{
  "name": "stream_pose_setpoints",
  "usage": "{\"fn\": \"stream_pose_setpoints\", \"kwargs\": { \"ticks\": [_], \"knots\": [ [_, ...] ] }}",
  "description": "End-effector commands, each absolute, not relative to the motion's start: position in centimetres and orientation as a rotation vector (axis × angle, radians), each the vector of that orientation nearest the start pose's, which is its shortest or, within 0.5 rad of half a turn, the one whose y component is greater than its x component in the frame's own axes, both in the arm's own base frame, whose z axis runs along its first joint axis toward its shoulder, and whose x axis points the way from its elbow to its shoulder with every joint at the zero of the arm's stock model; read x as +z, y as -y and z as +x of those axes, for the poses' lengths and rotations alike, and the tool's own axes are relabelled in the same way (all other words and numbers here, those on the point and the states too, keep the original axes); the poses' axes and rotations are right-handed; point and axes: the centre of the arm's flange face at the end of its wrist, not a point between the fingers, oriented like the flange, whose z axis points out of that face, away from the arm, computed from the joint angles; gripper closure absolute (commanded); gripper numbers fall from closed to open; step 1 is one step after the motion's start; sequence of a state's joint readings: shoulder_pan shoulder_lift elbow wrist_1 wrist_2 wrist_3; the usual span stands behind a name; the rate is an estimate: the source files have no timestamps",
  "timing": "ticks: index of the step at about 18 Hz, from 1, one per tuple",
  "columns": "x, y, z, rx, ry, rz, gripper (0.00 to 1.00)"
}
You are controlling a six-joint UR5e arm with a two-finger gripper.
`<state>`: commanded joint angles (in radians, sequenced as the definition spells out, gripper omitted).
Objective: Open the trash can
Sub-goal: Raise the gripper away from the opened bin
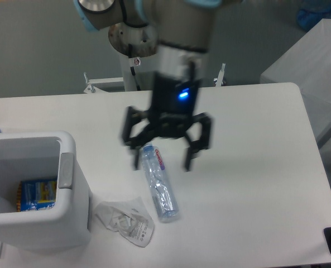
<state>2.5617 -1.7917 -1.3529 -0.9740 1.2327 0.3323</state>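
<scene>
White tabletop [249, 167] carrying everything in shot, seen from a fixed camera above. At the lower left corner, the trash can [70, 223], large, boxy and white, with its top open and a blue packet [38, 192] visible deep inside; no lid seen across the mouth, so the opening judged already done or all but done. On the bin's right-hand rim, a small grey push-button tab [67, 170], facing up and unobstructed. Above the middle of the tabletop, blurred as if in motion, the UR5e arm [179, 33] with its black pincer [164, 164] hanging fingers-down, jaws spread wide and gripping nothing. Key relation: bin well apart from the pincer, down and to the left in frame, with the grey tab on the side of the bin nearest the fingers; any return to the rim to run leftward and low across the frame. Directly beneath the spread fingers, a clear plastic bottle [159, 184] lying flat, long axis running from upper left to lower right. Between bottle and bin, just beside the bin's wall, a crumpled clear wrapper [126, 223]
</scene>
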Motion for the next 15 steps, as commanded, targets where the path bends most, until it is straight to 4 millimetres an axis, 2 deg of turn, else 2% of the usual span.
{"fn": "stream_pose_setpoints", "kwargs": {
  "ticks": [1,4,9,15],
  "knots": [
    [54.5,-47.2,-43.7,0.216,0.633,-2.445,0.00],
    [51.5,-46.2,-44.4,0.362,0.467,-2.632,0.00],
    [49.3,-45.6,-44.4,0.381,0.463,-2.690,0.00],
    [49.2,-45.4,-44.4,0.384,0.466,-2.691,0.00]
  ]
}}
